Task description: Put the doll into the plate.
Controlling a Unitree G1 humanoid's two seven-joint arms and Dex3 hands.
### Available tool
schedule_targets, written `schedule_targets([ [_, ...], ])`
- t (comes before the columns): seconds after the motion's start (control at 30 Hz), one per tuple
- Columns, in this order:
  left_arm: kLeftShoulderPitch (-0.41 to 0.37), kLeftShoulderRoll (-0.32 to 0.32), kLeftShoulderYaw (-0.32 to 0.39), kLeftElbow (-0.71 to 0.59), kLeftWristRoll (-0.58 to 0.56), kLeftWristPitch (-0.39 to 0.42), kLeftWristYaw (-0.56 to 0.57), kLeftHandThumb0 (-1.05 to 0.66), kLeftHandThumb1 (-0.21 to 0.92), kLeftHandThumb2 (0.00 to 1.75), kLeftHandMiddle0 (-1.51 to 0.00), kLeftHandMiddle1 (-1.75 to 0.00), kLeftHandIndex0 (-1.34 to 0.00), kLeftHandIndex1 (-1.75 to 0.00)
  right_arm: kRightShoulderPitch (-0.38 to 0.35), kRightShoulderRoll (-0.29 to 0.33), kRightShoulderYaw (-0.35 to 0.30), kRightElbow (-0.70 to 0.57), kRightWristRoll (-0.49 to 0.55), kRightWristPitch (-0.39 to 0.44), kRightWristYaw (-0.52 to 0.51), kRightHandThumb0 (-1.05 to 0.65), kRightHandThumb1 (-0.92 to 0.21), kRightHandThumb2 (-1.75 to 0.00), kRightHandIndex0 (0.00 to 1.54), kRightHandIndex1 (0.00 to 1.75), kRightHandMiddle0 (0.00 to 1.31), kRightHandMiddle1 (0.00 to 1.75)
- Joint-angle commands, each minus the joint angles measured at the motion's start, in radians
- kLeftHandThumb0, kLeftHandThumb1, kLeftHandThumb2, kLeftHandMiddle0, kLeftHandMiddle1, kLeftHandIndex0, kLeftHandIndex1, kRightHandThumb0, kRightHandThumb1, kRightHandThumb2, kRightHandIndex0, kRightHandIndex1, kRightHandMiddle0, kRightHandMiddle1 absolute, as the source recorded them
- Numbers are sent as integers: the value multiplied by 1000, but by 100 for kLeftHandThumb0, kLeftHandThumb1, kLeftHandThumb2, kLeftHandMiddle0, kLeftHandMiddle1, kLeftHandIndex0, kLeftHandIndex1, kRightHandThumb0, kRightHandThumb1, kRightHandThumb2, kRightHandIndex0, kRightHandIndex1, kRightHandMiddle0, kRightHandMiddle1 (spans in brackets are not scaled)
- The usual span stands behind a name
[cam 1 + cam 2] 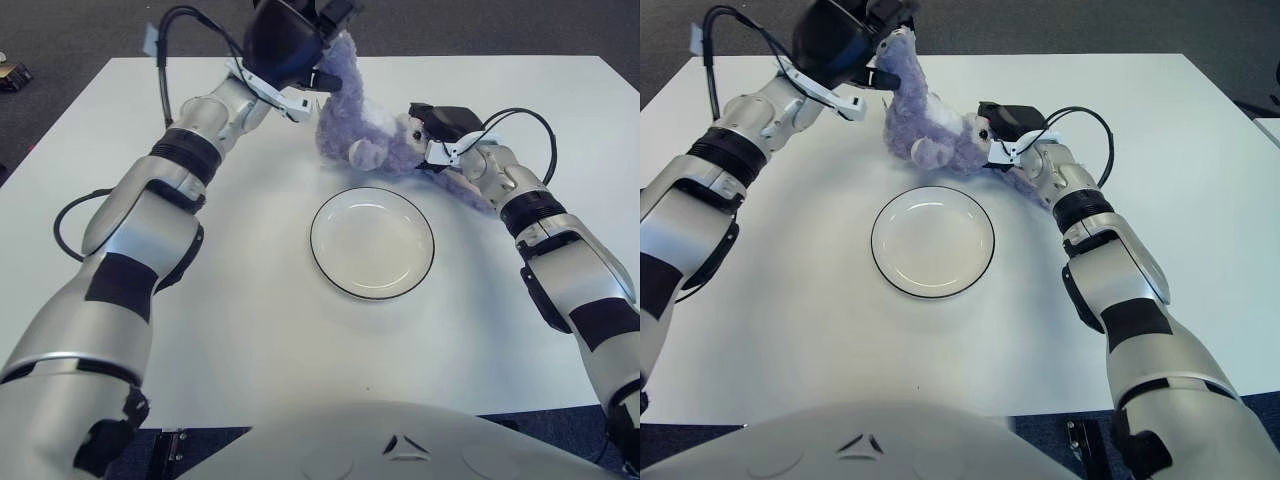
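Purple plush doll point(355, 125), fuzzy and limp, clutched by right hand as left hand point(290, 40) lets go, beyond white plate point(372, 243).

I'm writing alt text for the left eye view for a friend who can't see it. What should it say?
Two silver robot arms lift a purple plush doll above a white table: the left hand is letting go of its upper end, the right hand holds its lower part. An empty white plate waits just in front of the doll.

Left hand point(290, 40) raised at the far edge of the white table point(250, 300), letting go of the purple doll's point(360, 125) upper end. Right hand point(440, 135) gripping its other side. White plate point(372, 243) lying just below, bare.
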Motion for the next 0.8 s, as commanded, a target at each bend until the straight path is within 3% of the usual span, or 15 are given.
schedule_targets([
  [0.0,65,47,69,-13,-64,-9,-29,-72,92,88,-54,-1,-40,-22,18,-15,-8,-11,-7,11,-16,-41,-51,-106,95,175,46,175],
  [0.23,146,83,139,-11,-118,-30,-37,-72,92,87,-51,0,-36,-19,22,-28,-23,-36,-1,5,-25,-41,-51,-106,95,175,46,175],
  [0.77,275,50,233,0,-226,-10,-100,-68,92,80,-51,-1,-37,-21,61,-78,-101,-187,31,-28,0,-41,-50,-107,96,175,47,175],
])
